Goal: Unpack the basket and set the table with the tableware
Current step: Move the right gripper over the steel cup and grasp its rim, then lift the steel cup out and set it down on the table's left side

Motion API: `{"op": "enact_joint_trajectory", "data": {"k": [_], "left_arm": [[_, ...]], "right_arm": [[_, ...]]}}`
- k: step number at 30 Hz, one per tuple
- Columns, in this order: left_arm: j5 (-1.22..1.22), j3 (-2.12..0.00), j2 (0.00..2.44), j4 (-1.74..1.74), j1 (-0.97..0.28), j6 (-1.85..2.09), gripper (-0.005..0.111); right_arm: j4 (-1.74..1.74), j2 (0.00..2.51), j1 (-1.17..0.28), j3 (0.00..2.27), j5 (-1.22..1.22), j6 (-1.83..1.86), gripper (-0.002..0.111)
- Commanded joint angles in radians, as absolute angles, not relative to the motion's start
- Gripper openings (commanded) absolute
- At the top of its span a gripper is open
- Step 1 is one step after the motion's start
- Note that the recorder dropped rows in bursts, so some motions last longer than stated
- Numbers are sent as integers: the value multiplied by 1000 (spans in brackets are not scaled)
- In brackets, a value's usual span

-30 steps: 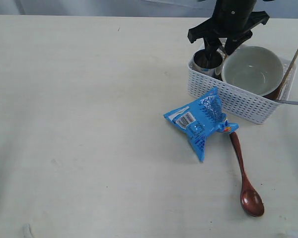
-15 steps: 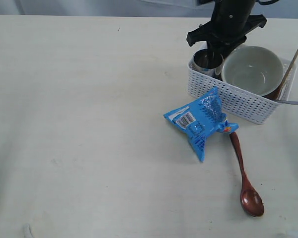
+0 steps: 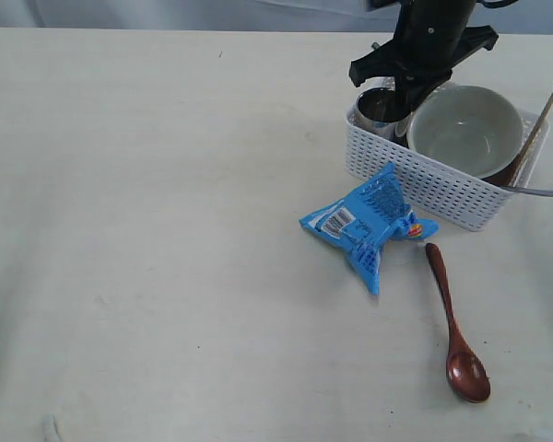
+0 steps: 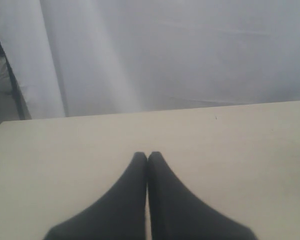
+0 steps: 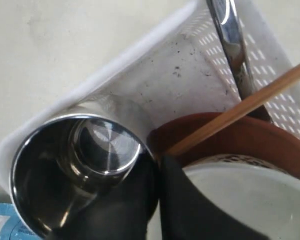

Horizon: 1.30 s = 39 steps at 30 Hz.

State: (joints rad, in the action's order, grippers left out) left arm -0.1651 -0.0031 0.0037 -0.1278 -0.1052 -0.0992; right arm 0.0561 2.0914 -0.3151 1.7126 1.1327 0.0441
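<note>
Packet (image 3: 369, 226) print unreadable; right hand (image 5: 157, 167) pinches cup (image 5: 75, 170) rim, left hand (image 4: 147, 157) pressed together

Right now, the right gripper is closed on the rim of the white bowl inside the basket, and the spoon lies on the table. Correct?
Not the bowl: the right wrist view shows the right gripper closed on the rim of the steel cup inside the basket. The spoon is on the table.
</note>
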Motion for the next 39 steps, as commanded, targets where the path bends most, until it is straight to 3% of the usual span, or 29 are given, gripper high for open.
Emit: {"op": "enact_joint_trajectory", "data": {"k": [1, 27, 39], "left_arm": [[-165, 0, 0, -127, -102, -106, 0], [-165, 0, 0, -127, -102, -106, 0], [-165, 0, 0, -127, -102, -106, 0]], "right_arm": [[50, 2086, -316, 1718, 1129, 46, 0], [21, 1841, -318, 1718, 1147, 45, 0], [-28, 1869, -506, 1718, 1039, 39, 0]]}}
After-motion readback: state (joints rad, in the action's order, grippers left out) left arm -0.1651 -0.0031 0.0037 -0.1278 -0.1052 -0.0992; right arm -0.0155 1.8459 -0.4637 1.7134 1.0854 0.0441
